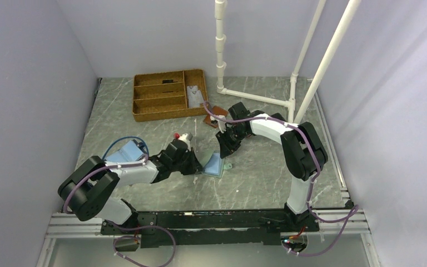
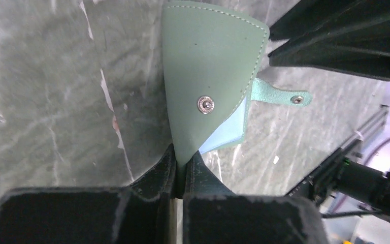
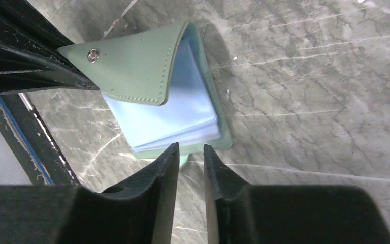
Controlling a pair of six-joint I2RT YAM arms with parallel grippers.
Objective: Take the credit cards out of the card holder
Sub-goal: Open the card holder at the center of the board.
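Left gripper (image 2: 180, 165) pinches the card holder (image 2: 208, 61) by its stitched green flap; right gripper (image 3: 190, 152) slightly parted.

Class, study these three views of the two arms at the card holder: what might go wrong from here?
1. The left gripper pinches only a corner of the green cover of the card holder; it may slip and drop shut.
2. The right gripper, open, sits at the edge of the blue sleeves; closing may grab a sleeve, not a card, dragging the holder.
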